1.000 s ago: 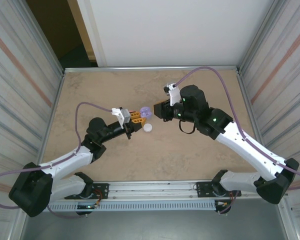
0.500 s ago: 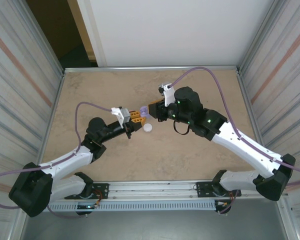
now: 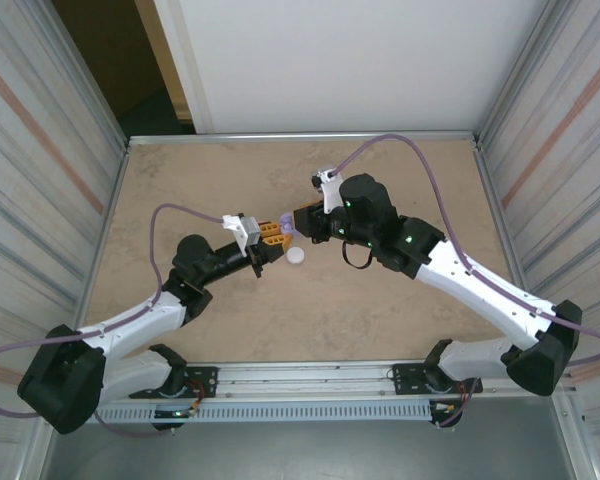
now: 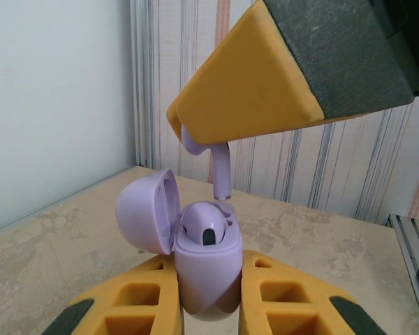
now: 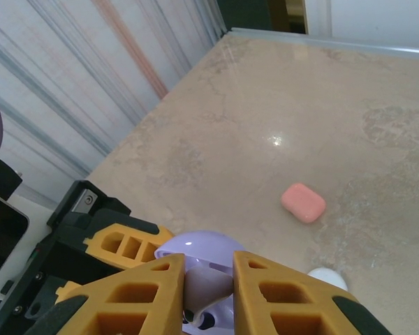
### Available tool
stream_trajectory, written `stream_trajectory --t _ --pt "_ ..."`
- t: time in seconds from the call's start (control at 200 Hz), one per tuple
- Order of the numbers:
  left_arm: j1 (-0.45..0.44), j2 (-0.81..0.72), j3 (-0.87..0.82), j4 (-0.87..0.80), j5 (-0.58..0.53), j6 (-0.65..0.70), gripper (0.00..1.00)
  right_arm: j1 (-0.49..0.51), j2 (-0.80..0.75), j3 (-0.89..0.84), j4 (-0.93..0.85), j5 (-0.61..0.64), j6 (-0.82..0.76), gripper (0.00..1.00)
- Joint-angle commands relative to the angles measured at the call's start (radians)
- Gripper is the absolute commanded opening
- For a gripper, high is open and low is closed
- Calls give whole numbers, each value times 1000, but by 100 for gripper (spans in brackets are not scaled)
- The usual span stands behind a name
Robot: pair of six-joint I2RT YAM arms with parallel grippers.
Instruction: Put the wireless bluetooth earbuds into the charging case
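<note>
While your left jaws are clenched on the purple charging case (image 4: 206, 269), low on its body with the lid (image 4: 148, 209) hinged open, one purple earbud (image 4: 204, 227) sits seated in it. Just above the case mouth hangs the second purple earbud (image 4: 221, 171), stem down and not yet in. Your right jaws pinch it by the head.

Risks, my read:
- I can't tell whether the stem lines up with the free well. A straight drop could land it on the rim or on the seated bud and pop that one out.
- Push while misaligned and the case may twist or slide in the low left grip.
- Let go early and the bud falls to the desk (image 5: 377, 105).
- The wide right finger (image 4: 251, 91) is near the lid and could knock it shut.

Materials: the case and buds are smooth, glossy, rounded plastic, likely slippery. The left fingers (image 4: 279, 307) are yellow blocks with cut-out pockets. The right finger has a dark grey face. The desk is beige, marbled, with a slight sheen. Farther out on it lie a white case (image 5: 328, 278), partly hidden, and a shut coral case (image 5: 303, 202).
</note>
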Motion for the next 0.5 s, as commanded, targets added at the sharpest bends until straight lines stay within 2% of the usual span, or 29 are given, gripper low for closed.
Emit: stream_trajectory --t 0.0,0.496 --pt "-6 -5 34 31 -7 -12 0 10 15 6 7 19 -3 22" --pt "-7 -9 34 28 -9 -12 0 17 17 3 -38 53 -5 23"
